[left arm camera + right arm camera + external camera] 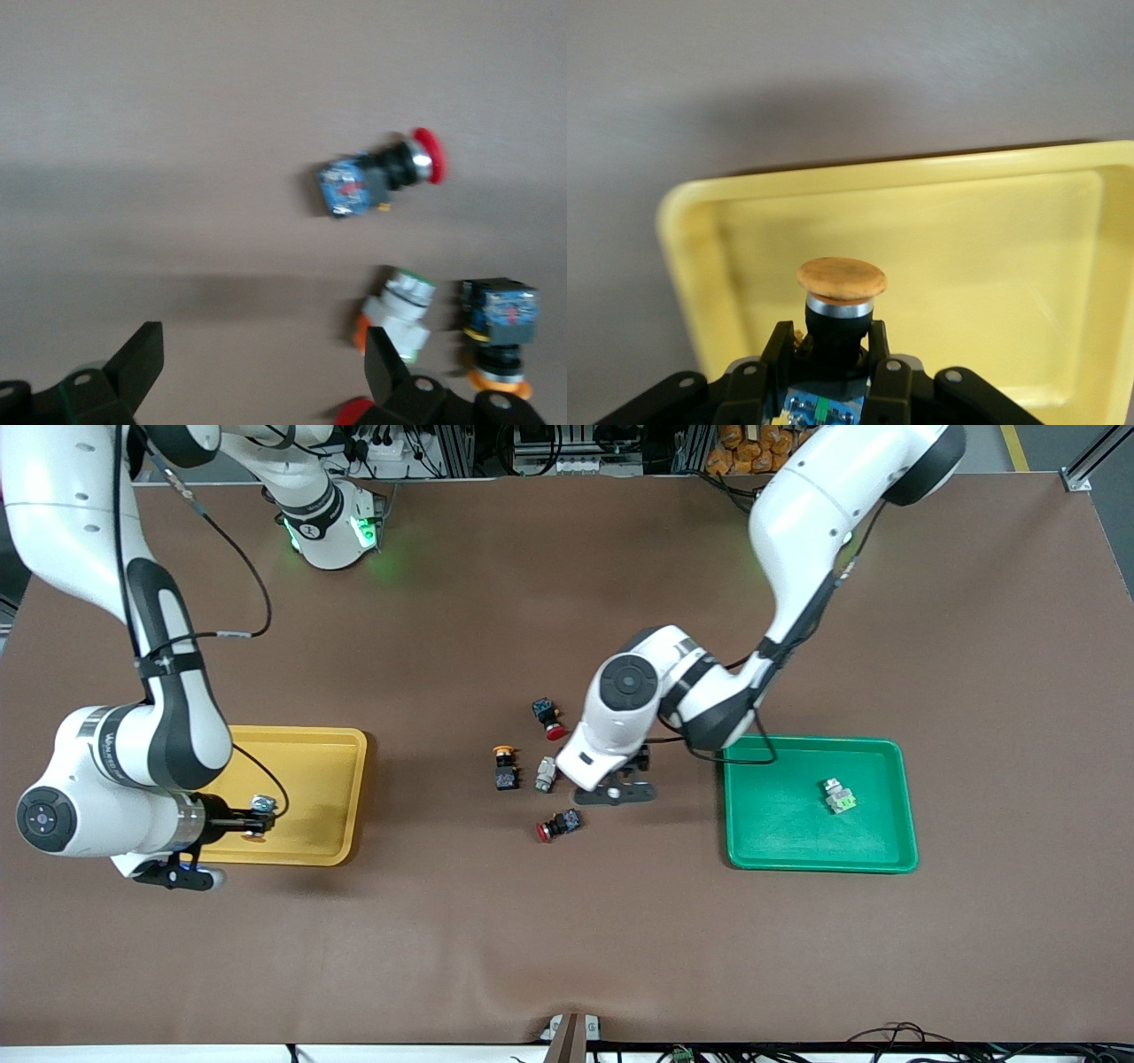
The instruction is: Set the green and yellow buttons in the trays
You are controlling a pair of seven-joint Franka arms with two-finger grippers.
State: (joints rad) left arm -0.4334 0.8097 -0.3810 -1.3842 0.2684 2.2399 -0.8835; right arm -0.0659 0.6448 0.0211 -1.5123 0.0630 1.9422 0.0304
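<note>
In the lower left of the front frame, the right gripper (257, 824) hangs over the shallow yellow plastic tray with raised rim (345, 797), its fingers clamped tight on a black-and-blue push-button switch with a round yellow-orange cap (842, 279). The right wrist view shows the cap pointing out over the tray's bare floor, the fingers (778, 350) pinching the switch's black neck.

Near the frame's centre, the left gripper (611, 790) hovers low over the brown table cover (567, 921) with its jaws spread wide and nothing between them; in the left wrist view its dark fingertips (133, 359) stand well apart at the bottom edge.

Just beside it lies a loose cluster. A whitish-grey switch with a light green ring (546, 773) lies on its side, and next to it, toward the right arm's end, sits a second yellow-capped black-and-blue switch (505, 766). A black-bodied red-capped switch (549, 718) lies higher in the frame, and another red-capped switch (558, 825) lies lower.

At right of centre, the shallow green plastic tray (895, 806) holds one whitish-grey switch with green parts (837, 795), apparently lying on its side, though it is small in the view.
</note>
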